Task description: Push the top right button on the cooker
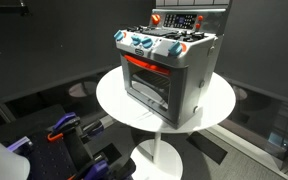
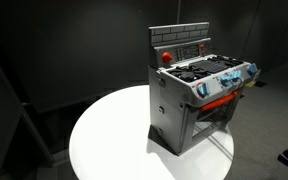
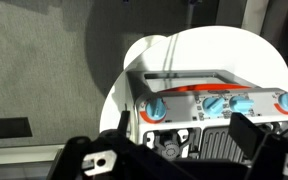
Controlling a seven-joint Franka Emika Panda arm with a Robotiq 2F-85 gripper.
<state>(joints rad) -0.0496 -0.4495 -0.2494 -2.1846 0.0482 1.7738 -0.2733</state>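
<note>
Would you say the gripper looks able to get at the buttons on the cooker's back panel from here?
Probably yes: the gripper hangs open above the cooker, and in both exterior views nothing stands in front of its back panel.

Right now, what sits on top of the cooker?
Black burners and a rear panel with a red button; in the wrist view the gripper hides most of them.

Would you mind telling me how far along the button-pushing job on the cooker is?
Done: only the approach, and no contact is visible. In hand: in the wrist view the open gripper hovers above the cooker, touching nothing. Left: reach the back panel and push its top right button.
</note>
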